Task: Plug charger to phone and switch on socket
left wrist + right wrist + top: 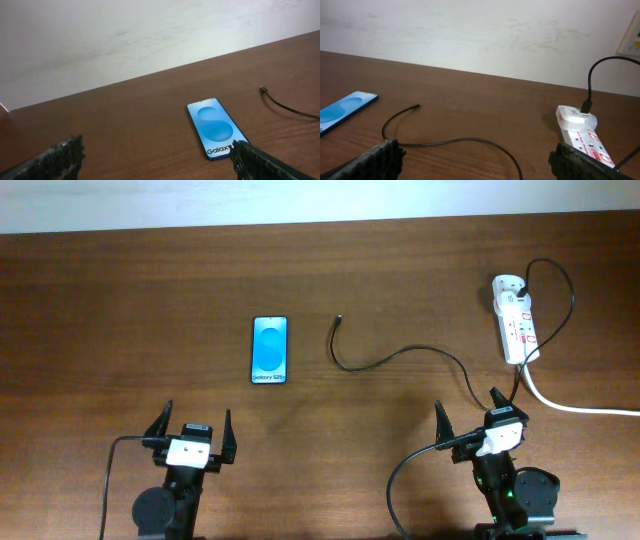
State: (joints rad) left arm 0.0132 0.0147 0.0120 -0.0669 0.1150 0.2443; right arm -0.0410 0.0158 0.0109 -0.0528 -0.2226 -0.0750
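The phone [269, 350] lies flat on the table, blue screen up; it also shows in the left wrist view [216, 127] and at the left edge of the right wrist view [342, 111]. The charger cable [385, 359] curls from its free plug tip [339, 319] toward the socket; it shows in the right wrist view [465, 141] and left wrist view [287, 106]. The white socket [516, 325] lies at the right, a plug in its far end [582, 132]. My left gripper [193, 426] is open and empty, near the phone's near end. My right gripper [468, 412] is open and empty over the cable.
A thick white cord [580, 406] runs from the socket off the right edge. The wooden table [120, 310] ends at a white wall [470, 35] at the back. A robot cable [115, 470] trails beside the left arm's base.
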